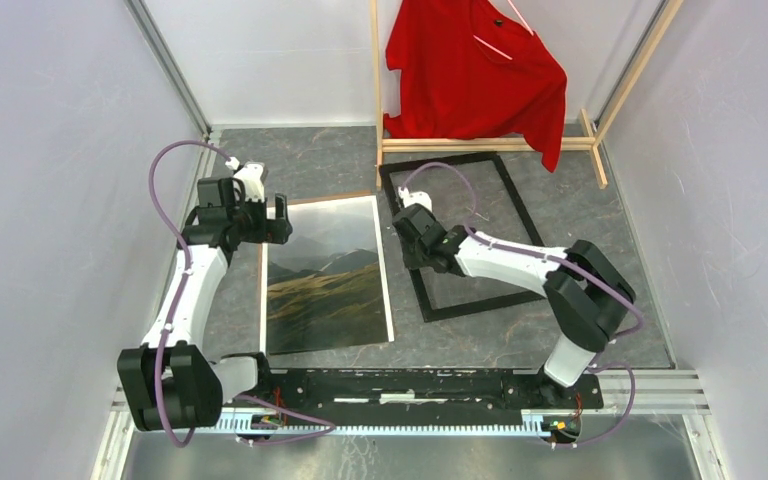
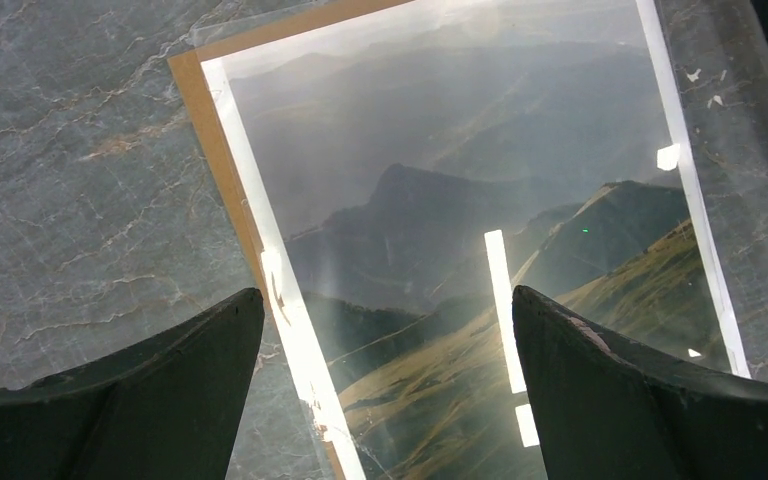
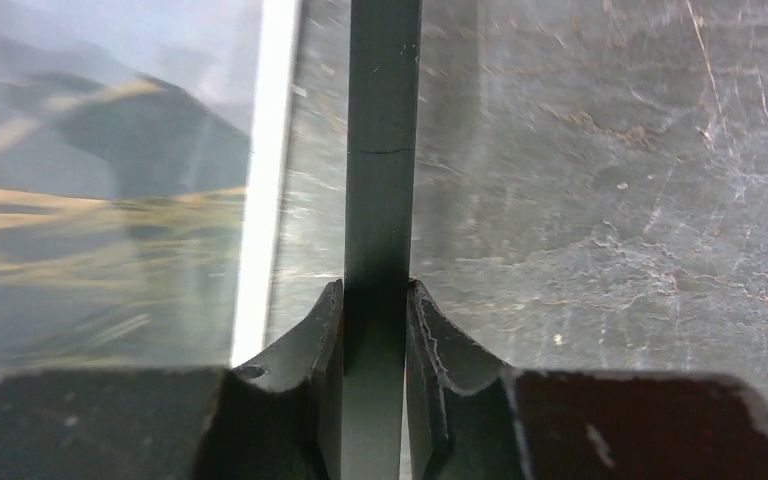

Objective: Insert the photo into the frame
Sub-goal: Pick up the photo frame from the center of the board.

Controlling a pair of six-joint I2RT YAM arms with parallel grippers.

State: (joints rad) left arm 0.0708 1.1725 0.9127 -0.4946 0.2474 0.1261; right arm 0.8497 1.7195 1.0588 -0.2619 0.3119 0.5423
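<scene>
The photo point(image 1: 328, 275), a mountain print with a white border, lies face up on the dark stone tabletop, left of centre, over a thin brown backing board point(image 2: 205, 110). My left gripper point(image 1: 265, 228) hangs open above the photo's upper left edge, with nothing between its fingers point(image 2: 387, 300). The black frame point(image 1: 440, 162) is to the right of the photo point(image 3: 90, 200), its left side lifted off the table. My right gripper point(image 1: 407, 245) is shut on the frame's left rail point(image 3: 384, 100), both pads pressed against its sides point(image 3: 375, 290).
A wooden clothes rack point(image 1: 490, 145) with a red shirt point(image 1: 475, 70) stands at the back, just behind the frame's far rail. White walls close in on the left and right. The arms' base rail runs along the near edge point(image 1: 410, 385).
</scene>
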